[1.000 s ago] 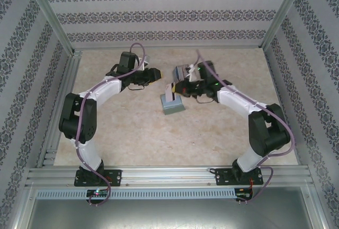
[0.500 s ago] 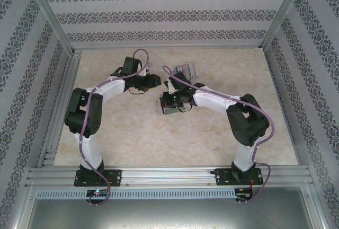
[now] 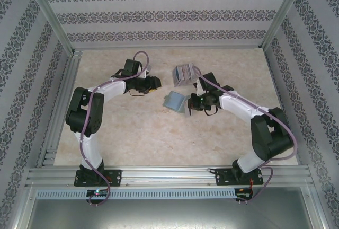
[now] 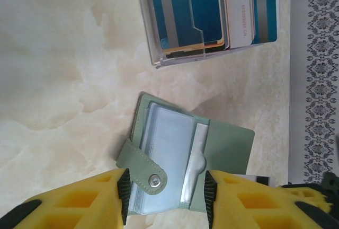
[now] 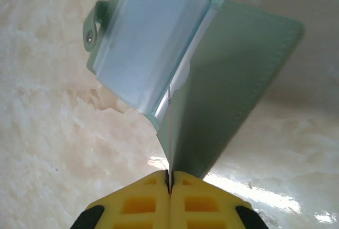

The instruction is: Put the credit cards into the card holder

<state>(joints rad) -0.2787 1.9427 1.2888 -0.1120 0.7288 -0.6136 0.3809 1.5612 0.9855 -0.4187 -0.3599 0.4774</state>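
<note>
The card holder (image 3: pixel 174 100) lies open on the table, grey-green with clear sleeves (image 4: pixel 164 155) and a snap tab. My right gripper (image 5: pixel 170 178) is shut on a thin credit card (image 5: pixel 170 133), seen edge-on, its far end between the sleeves and the cover (image 5: pixel 233 75). In the top view the right gripper (image 3: pixel 189 103) sits at the holder's right edge. More credit cards (image 4: pixel 212 11), blue and white, stand bundled behind the holder (image 3: pixel 184 73). My left gripper (image 4: pixel 165 186) is open, its yellow fingers (image 4: pixel 79 202) either side of the holder's near end, gripping nothing.
The cards stand in a clear plastic case (image 4: pixel 153 54). Patterned walls (image 3: pixel 169 14) and aluminium rails (image 3: pixel 58 107) box in the marble-look tabletop (image 3: pixel 137 133), which has open room in front of the holder.
My right arm has swung out to the right and brought the card down from upright above the holder to its right edge. The holder has shifted and turned slightly. The left gripper has come down.
</note>
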